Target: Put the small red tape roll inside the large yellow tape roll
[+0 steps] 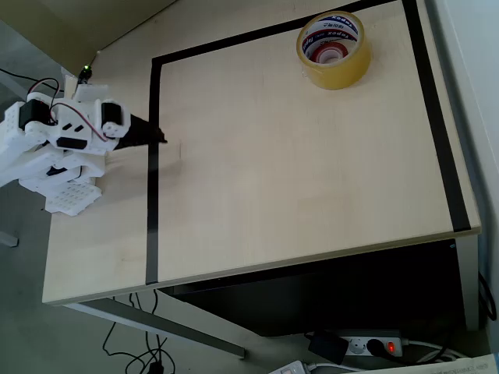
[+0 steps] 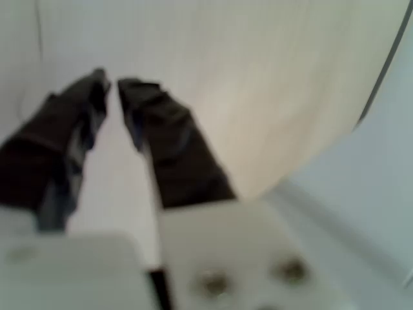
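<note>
The large yellow tape roll [image 1: 334,50] lies flat at the far right of the table in the overhead view, its white core printed in red and blue. Inside its hole sits a small red ring, which looks like the small red tape roll [image 1: 330,53]. My gripper [image 1: 159,139] is far off at the table's left side, over the black tape line, pulled back towards the arm's base. In the wrist view the two dark fingers [image 2: 164,129] of the gripper [image 2: 111,82] nearly meet at the tips, with nothing between them, above bare tabletop.
A black tape line [image 1: 153,171] frames a rectangle on the pale wooden table [image 1: 296,179]. The white arm base [image 1: 62,156] stands at the left edge. A power strip [image 1: 374,344] and cables lie on the floor below the front edge.
</note>
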{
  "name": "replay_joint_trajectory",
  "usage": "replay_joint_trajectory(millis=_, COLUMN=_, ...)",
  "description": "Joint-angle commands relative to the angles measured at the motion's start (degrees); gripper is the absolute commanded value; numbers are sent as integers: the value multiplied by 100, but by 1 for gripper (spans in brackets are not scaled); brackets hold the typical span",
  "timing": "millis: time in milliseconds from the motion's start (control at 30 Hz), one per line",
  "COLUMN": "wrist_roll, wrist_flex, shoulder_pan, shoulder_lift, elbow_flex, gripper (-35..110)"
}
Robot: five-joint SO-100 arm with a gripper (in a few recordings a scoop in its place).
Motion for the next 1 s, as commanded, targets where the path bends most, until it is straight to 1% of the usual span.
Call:
replay_joint_trajectory(millis=0, wrist_roll=-79, wrist_flex=686, shoulder_pan=-598, shoulder_lift=-35, elbow_flex=308, gripper=0)
replay_joint_trajectory(millis=300, wrist_roll=-79, wrist_flex=686, shoulder_pan=-861, shoulder_lift=-35, elbow_flex=308, gripper=0)
replay_joint_trajectory(millis=467, wrist_roll=-62, wrist_flex=686, shoulder_pan=-220, shoulder_lift=-35, elbow_flex=308, gripper=0)
replay_joint_trajectory(millis=567, wrist_roll=-62, wrist_flex=694, shoulder_pan=-88, shoulder_lift=-35, elbow_flex=308, gripper=0)
replay_joint_trajectory(millis=967, wrist_roll=-62, wrist_flex=694, shoulder_pan=-527, shoulder_lift=-35, elbow_flex=308, gripper=0)
